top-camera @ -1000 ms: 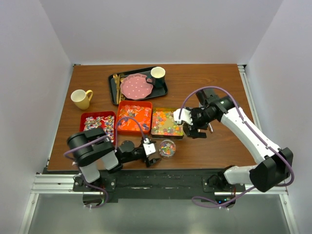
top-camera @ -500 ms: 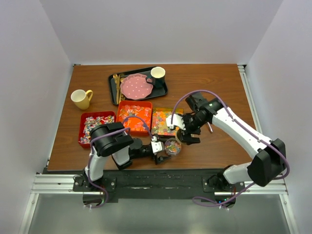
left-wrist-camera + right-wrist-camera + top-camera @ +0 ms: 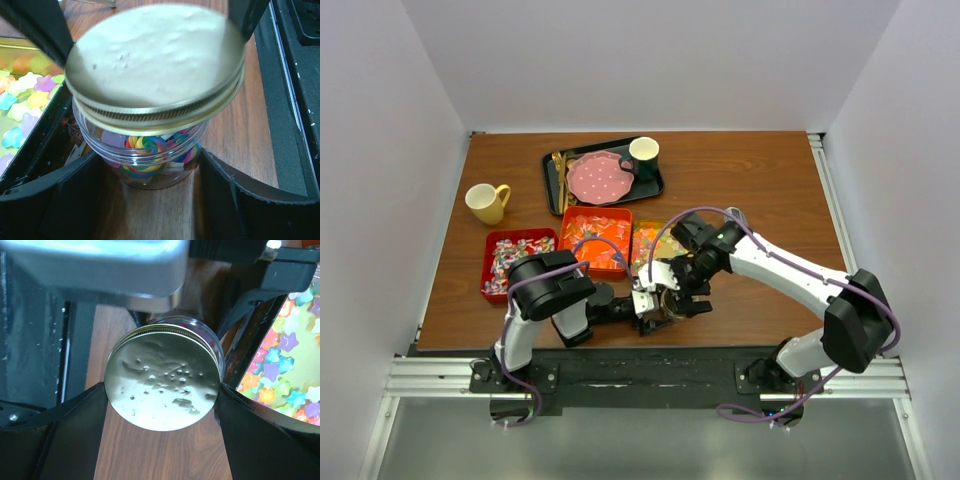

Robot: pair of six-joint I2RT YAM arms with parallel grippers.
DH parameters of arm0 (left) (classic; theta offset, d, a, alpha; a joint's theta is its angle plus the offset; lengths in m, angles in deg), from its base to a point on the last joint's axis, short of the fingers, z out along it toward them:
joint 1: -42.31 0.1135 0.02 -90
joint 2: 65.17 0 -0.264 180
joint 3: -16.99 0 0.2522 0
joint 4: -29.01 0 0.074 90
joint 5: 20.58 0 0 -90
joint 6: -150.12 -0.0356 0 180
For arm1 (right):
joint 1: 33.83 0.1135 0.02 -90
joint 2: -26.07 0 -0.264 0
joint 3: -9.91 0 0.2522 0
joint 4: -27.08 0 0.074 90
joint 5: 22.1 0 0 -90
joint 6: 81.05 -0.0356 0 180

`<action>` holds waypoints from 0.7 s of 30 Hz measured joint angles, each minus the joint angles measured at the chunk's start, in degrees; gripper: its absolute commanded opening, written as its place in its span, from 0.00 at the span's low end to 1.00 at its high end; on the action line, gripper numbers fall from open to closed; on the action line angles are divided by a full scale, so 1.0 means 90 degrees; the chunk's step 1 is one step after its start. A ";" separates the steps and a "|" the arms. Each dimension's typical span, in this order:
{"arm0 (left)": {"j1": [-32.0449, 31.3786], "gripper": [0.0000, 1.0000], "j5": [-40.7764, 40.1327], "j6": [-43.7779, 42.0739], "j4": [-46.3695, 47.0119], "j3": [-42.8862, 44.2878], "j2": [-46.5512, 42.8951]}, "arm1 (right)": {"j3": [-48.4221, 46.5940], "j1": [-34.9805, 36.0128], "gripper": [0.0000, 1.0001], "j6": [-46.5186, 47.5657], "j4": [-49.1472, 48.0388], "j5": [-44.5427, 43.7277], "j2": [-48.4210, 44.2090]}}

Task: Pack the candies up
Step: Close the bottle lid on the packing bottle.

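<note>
A small clear jar (image 3: 150, 160) of rainbow-swirl candies stands on the table near the front edge. My left gripper (image 3: 150, 172) is shut on the jar, one finger on each side of it. My right gripper (image 3: 162, 395) is shut on a round metal lid (image 3: 162, 375) and holds it slightly tilted just above the jar's mouth (image 3: 665, 300). The lid also shows in the left wrist view (image 3: 155, 60). Loose candies lie in three trays: wrapped purple-pink-white pieces (image 3: 515, 255), orange-red pieces (image 3: 595, 238), and small star-shaped pieces (image 3: 648, 250).
A black tray (image 3: 556, 180) at the back holds a pink dotted plate (image 3: 598, 177), a cup (image 3: 644, 151) and gold cutlery. A yellow mug (image 3: 485, 202) stands at the left. The star tray's edge (image 3: 35, 150) lies close beside the jar.
My right gripper has carried the lid left and forward, from beside the star tray to just above the jar. My left gripper moved right and closed round the jar.
</note>
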 measured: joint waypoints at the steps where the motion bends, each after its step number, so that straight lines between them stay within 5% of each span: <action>1: 0.0000 0.55 0.0000 -0.0002 0.0000 0.0000 0.0000 | 0.0022 0.0015 0.71 -0.0017 -0.0056 -0.0019 0.0027; 21: -0.0002 0.54 -0.0012 0.0015 -0.0002 0.0002 0.0000 | 0.0432 0.0083 0.78 -0.0338 -0.0770 -0.0262 0.0019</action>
